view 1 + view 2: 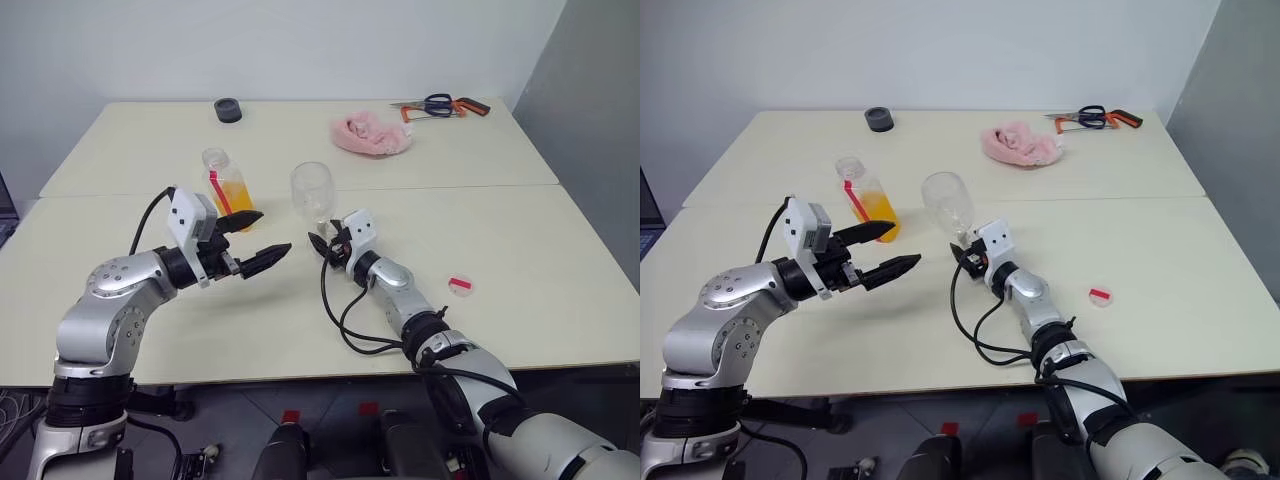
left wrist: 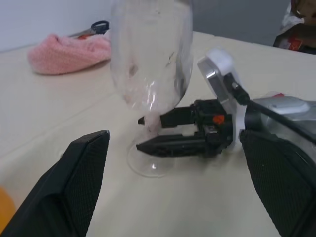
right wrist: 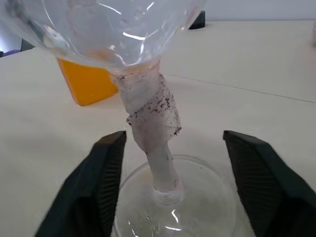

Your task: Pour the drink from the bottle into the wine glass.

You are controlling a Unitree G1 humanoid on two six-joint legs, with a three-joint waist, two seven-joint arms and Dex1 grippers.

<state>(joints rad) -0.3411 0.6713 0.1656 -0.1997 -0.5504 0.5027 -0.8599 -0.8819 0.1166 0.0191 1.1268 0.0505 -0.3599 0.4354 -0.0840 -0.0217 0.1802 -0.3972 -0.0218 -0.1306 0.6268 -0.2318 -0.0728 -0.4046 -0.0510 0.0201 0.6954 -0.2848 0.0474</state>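
**Pale tables, bottle uncapped, glass not yet filled**

Two cream tables point(image 1: 520, 290) stand pushed together against a plain white wall. On the near one we have the bottle point(image 1: 228, 187), upright, cap off, with orange drink point(image 1: 236, 194) filling roughly its lower half. Just beside it, toward our right, stands the wine glass point(image 1: 313, 192), upright, its bowl looking empty. Its stem is wrapped in a whitish, speckled tape or film.

Our left gripper point(image 1: 258, 240) hovers in front of the bottle, level with the table, fingers spread wide and holding nothing. It does not touch the bottle.

Our right gripper point(image 3: 170, 153) lies low at the foot of the glass. From its wrist camera we see its two black fingers set apart on either side of the stem, clear of it, so it has no grip on the glass.

A small red-and-white cap point(image 1: 460, 286) lies on the table well to the right. On the far table sit a pink cloth point(image 1: 371, 134), scissors point(image 1: 436, 104) and a dark round object point(image 1: 228, 110).

We judge the task to be early: the bottle is open and the glass is in place, but nothing is poured. Still to do: grasp the bottle, lift it, tip it over the bowl.
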